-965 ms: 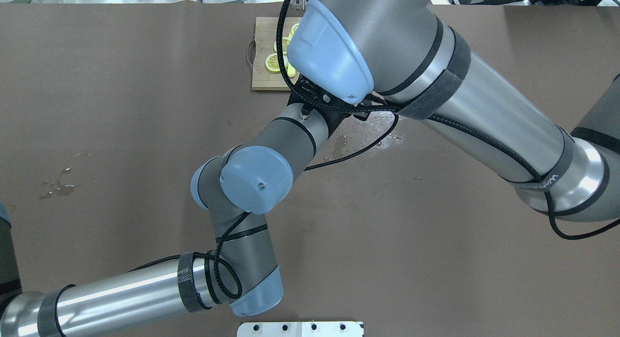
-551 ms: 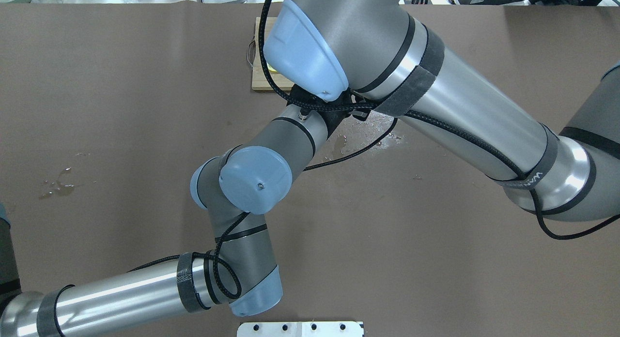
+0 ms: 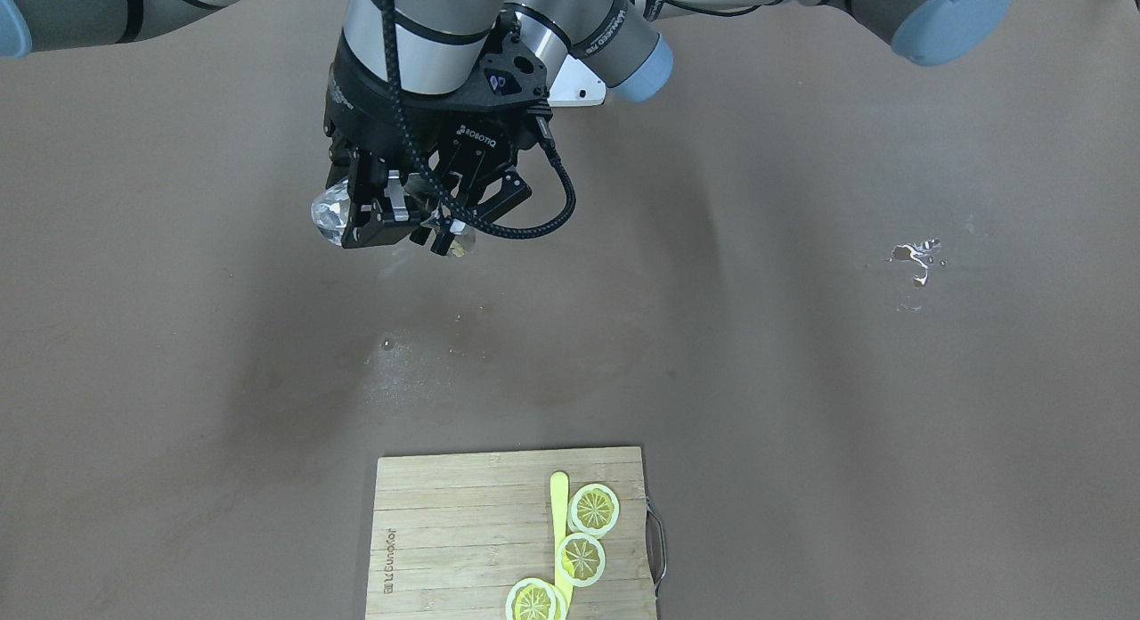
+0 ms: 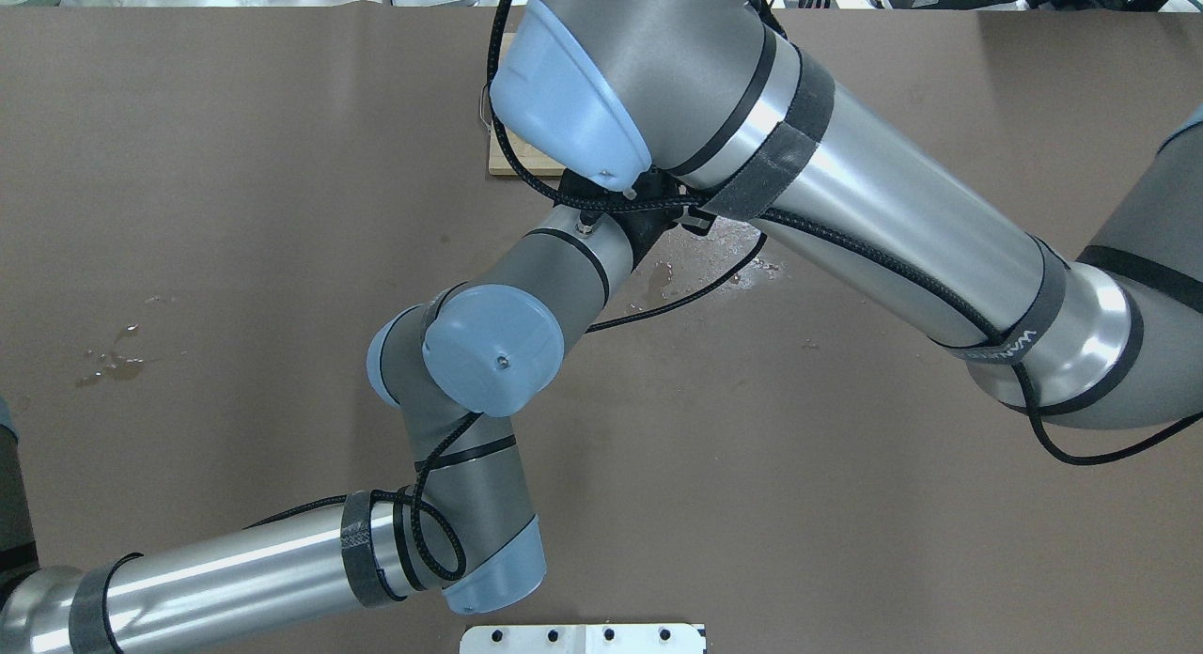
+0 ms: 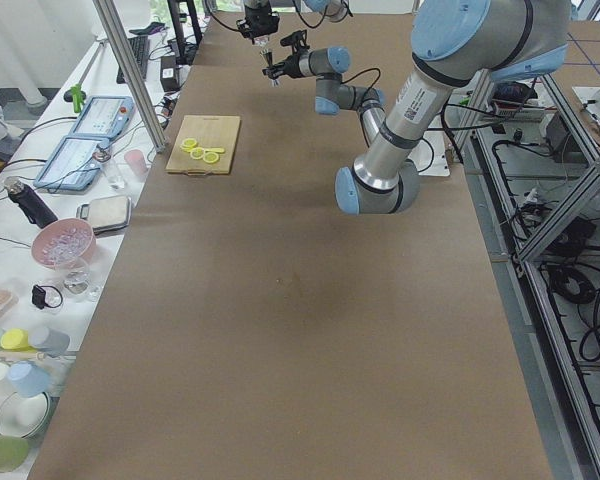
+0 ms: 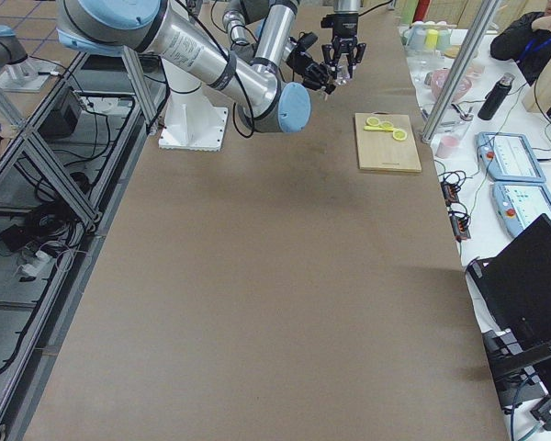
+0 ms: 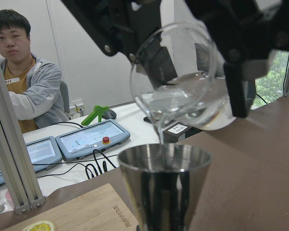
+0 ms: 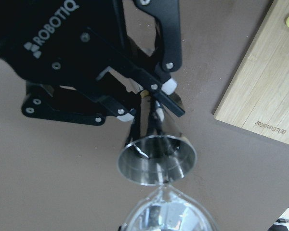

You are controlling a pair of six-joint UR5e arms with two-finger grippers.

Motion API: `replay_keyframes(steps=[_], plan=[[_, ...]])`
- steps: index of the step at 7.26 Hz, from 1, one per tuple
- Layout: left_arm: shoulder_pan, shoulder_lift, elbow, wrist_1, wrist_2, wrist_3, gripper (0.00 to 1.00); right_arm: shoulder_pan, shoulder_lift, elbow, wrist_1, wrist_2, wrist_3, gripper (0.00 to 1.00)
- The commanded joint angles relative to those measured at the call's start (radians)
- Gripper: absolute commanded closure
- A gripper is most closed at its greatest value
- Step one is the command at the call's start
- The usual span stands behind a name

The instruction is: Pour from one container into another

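The near arm [image 5: 380, 185] reaches along the brown counter [image 5: 300, 330] to its far end, where the left hand [image 5: 274, 70] sits close beside the right hand [image 5: 261, 40] on the far arm [image 5: 254, 12] — what they grip is too small to tell. A wooden board [image 5: 222, 135] with lemon slices [image 5: 201, 153] lies near the counter's edge.

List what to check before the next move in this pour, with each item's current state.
1. Right gripper shut on the glass beaker: ok.
2. Left gripper shut on the steel jigger, jigger upright: ok.
3. Stream falls inside the jigger's rim: ok.
4. Jigger's fill level: cannot tell.
5. Table dry near the pour: not ok, wet patch.
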Motion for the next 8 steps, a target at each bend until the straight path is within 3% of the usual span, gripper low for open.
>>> replay_keyframes(steps=[1, 8], plan=[[0.000, 0.000, 0.000, 0.000, 0.000, 0.000, 1.00, -0.004, 0.001, -0.011, 0.000, -0.011, -0.029, 1.00], [0.000, 0.004, 0.014, -0.002, 0.000, 0.000, 1.00, -0.016, -0.008, 0.044, 0.041, 0.007, -0.031, 1.00]])
